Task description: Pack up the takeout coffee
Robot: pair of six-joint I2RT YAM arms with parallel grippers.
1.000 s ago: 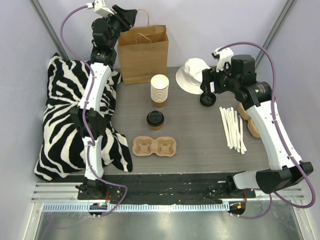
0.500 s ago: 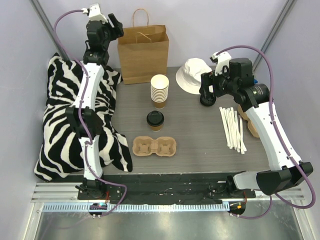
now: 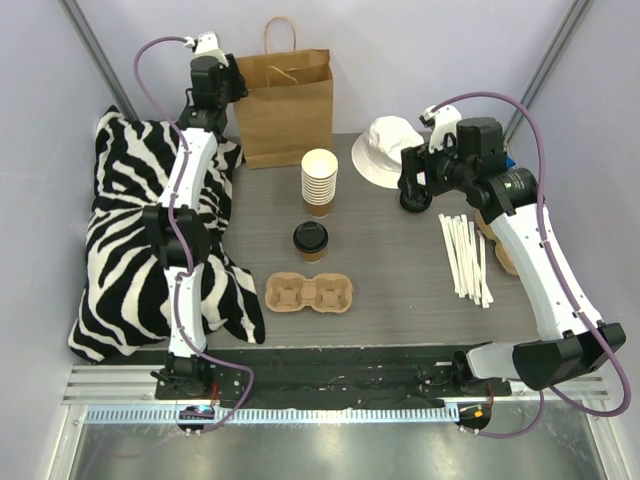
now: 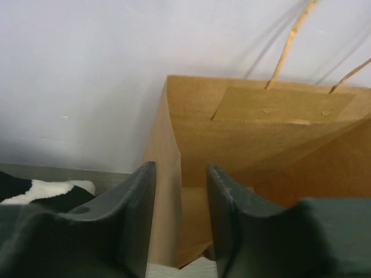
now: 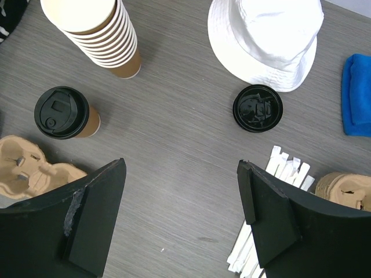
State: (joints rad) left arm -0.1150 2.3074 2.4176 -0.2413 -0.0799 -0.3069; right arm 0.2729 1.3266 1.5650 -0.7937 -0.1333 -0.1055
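The takeout coffee (image 3: 310, 240), a small kraft cup with a black lid, stands upright mid-table; it also shows in the right wrist view (image 5: 61, 113). The brown paper bag (image 3: 286, 108) stands open at the back. My left gripper (image 3: 230, 86) is at the bag's top left corner. In the left wrist view it (image 4: 181, 171) is open, with the bag's left wall (image 4: 165, 191) between the fingers. My right gripper (image 3: 413, 180) hovers over the right side of the table. It is wide open and empty (image 5: 181, 168).
A stack of lidless cups (image 3: 319, 182) stands behind the coffee. A pulp carrier (image 3: 309, 293) lies in front of it. A white hat (image 3: 388, 150), a loose black lid (image 3: 415, 199), paper-wrapped sticks (image 3: 465, 258) and another carrier (image 3: 500, 245) are on the right. A zebra pillow (image 3: 130, 240) lies left.
My left gripper has come down from above the bag to its top left corner. The right arm has barely moved.
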